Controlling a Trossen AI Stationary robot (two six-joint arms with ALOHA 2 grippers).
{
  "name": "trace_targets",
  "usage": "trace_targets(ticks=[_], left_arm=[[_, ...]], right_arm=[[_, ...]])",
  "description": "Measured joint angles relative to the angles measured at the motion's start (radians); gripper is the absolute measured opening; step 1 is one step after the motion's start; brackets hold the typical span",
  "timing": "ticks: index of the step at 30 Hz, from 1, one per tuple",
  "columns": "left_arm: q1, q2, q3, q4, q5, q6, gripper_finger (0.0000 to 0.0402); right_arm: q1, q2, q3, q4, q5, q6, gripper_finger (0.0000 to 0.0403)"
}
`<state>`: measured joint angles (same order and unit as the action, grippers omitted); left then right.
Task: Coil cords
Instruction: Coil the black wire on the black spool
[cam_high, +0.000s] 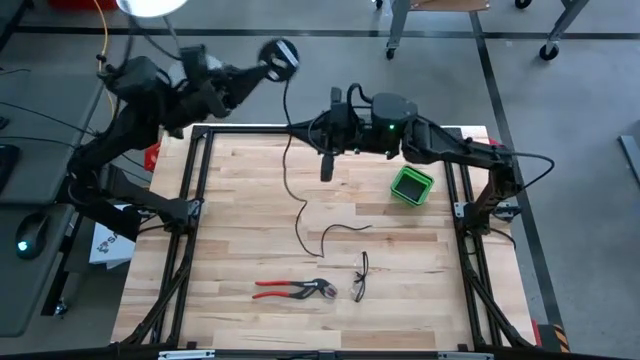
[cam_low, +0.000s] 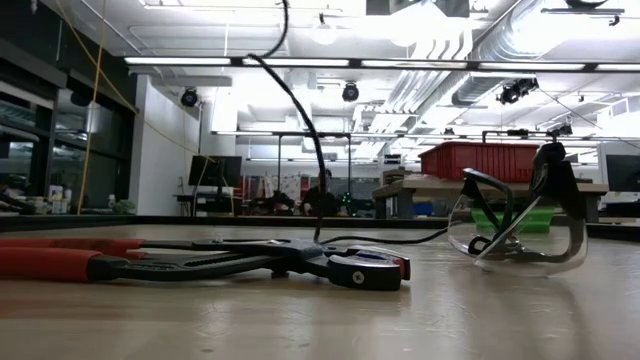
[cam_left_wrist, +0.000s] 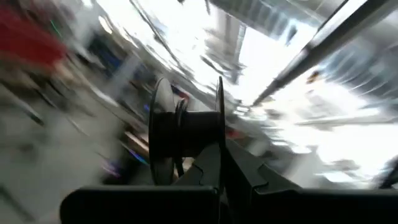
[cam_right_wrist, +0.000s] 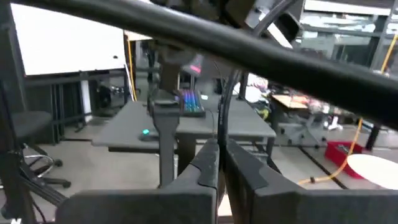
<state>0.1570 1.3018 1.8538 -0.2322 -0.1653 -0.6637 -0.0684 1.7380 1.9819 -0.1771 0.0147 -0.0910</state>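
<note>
The thin black cord (cam_high: 289, 170) runs from a black spool (cam_high: 280, 53) down past my right gripper (cam_high: 325, 135) to the table, where its free end (cam_high: 350, 229) lies slack. In the low view the cord (cam_low: 300, 110) hangs from above onto the wood. My left gripper (cam_left_wrist: 219, 171) is high beyond the table's far left corner, shut on the spool (cam_left_wrist: 186, 130). My right gripper (cam_right_wrist: 219, 163) is above the table's far middle, shut on the cord (cam_right_wrist: 221, 112). My left gripper pinches one round flange of the spool (cam_left_wrist: 219, 124) between its two fingers, at the flange's rim. The spool is lifted clear of the table, with a turn of cord round its core (cam_left_wrist: 180, 115). My right gripper pinches the cord (cam_right_wrist: 219, 134) between its two fingers, partway along its length. The fingers lie about level, pointing toward the table's left. The cord rises from the fingers toward the spool; its lower part hangs slack to the table.
Red-handled pliers (cam_high: 295, 290) and black-framed safety glasses (cam_high: 360, 275) lie near the table's front middle. A green box (cam_high: 411, 185) stands at the right under my right arm. A yellow cable (cam_high: 101, 30) hangs beyond the table's left.
</note>
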Motion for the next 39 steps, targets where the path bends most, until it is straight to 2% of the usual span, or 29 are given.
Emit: trace_targets(ticks=[5,9,12,20,30,39], left_arm=[[0.014,0.044,-0.001,0.008,0.148,-0.298,0.0],[0.013,0.066,-0.001,0.01,0.225,-0.43,0.0],[-0.001,0.068,-0.001,0.014,0.247,-0.495,0.0],[-0.079,0.068,0.0,0.009,0.248,-0.563,0.0],[-0.101,0.048,0.0,-0.049,0.217,-0.52,0.0],[-0.1,-0.002,0.0,-0.249,0.21,-0.558,0.0]], right_arm=[[0.013,0.036,0.0,0.103,-0.007,-0.003,0.0002],[0.012,0.049,0.0,0.122,-0.008,-0.006,0.0001],[0.012,0.048,0.0,0.129,-0.009,-0.038,0.0001],[-0.011,0.048,0.0,0.161,-0.008,-0.067,0.0],[-0.042,0.043,-0.001,0.219,-0.017,-0.103,0.0],[-0.077,0.031,-0.001,0.214,-0.024,-0.152,0.0]])
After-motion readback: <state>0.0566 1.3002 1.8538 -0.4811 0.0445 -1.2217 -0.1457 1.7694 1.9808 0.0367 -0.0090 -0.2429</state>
